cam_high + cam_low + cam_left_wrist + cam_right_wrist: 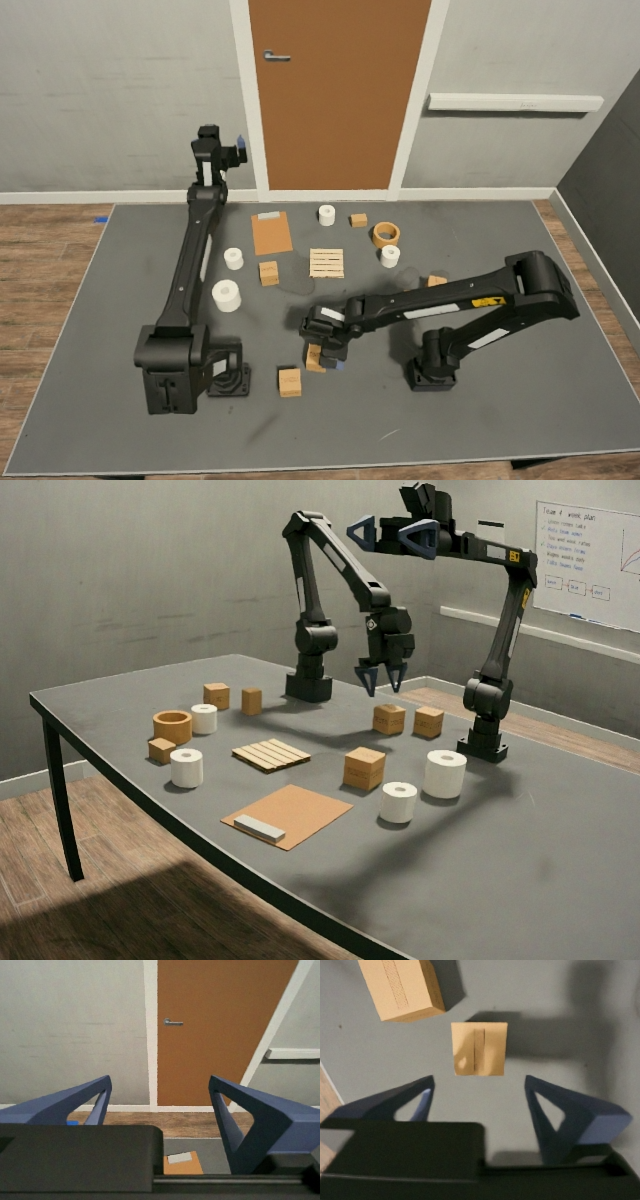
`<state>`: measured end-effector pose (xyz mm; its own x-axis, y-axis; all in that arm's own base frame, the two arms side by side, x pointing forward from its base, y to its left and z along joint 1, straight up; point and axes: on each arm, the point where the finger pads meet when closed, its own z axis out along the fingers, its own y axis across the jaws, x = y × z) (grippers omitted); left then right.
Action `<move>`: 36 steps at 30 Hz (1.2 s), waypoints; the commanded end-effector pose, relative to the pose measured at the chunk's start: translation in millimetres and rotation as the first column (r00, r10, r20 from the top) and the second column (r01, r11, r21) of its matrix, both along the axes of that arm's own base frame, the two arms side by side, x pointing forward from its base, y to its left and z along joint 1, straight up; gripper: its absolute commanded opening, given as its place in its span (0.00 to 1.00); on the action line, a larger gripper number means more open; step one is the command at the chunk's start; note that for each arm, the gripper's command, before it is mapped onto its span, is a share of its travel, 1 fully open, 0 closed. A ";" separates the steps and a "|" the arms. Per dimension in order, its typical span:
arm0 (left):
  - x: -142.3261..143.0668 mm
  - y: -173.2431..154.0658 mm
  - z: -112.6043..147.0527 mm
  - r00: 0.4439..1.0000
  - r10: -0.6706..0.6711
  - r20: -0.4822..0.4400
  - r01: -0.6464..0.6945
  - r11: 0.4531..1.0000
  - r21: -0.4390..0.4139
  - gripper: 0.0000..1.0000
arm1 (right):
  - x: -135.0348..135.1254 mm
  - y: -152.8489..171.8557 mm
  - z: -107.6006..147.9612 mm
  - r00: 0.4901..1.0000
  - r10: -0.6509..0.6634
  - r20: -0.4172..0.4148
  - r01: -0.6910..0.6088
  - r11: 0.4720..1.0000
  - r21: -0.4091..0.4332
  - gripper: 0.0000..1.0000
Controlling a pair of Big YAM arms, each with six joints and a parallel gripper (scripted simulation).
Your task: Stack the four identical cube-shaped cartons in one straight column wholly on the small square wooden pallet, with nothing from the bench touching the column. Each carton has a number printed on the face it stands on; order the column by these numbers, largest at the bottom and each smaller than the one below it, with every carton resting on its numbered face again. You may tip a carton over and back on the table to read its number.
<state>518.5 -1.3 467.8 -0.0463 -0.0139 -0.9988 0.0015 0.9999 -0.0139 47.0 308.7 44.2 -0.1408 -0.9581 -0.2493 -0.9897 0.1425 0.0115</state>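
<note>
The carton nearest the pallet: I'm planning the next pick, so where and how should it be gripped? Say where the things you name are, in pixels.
Probably come straight down over the carton [268,273] [364,768] and pinch two opposite upright sides. It sits flat and square-edged with its top uncovered; the paper roll [233,258] [398,802] stands apart from it.
</note>
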 end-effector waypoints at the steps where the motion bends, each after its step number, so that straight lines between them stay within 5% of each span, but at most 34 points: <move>1: -0.3 0.9 30.5 0.998 0.002 0.057 -0.003 1.000 0.014 1.00 | 8.0 16.4 13.5 1.000 0.019 0.010 -0.019 1.000 0.022 0.83; 11: -0.3 0.9 30.5 0.998 0.002 0.057 -0.003 1.000 0.014 1.00 | 74.3 83.4 23.2 0.979 0.200 0.034 -0.202 0.977 0.072 0.83; 19: -0.3 0.9 30.5 0.998 0.002 0.057 -0.003 1.000 0.014 1.00 | 239.3 153.2 11.0 0.950 0.305 0.059 -0.311 0.929 0.200 0.83; 24: -0.3 0.9 30.5 0.998 0.002 0.057 -0.003 1.000 0.014 1.00 | 303.7 159.5 -0.3 0.947 0.311 0.080 -0.321 0.913 0.252 0.83; 36: -0.3 0.9 30.5 0.998 0.002 0.057 -0.003 1.000 0.014 1.00 | 320.0 163.6 -4.8 0.954 0.291 0.068 -0.298 0.914 0.275 0.83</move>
<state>518.5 -1.3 467.8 -0.0463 -0.0139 -0.9988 0.0015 0.9999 -0.0139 353.1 452.5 23.0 0.1082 -0.8659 -0.4884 -0.9902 -0.1375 0.0245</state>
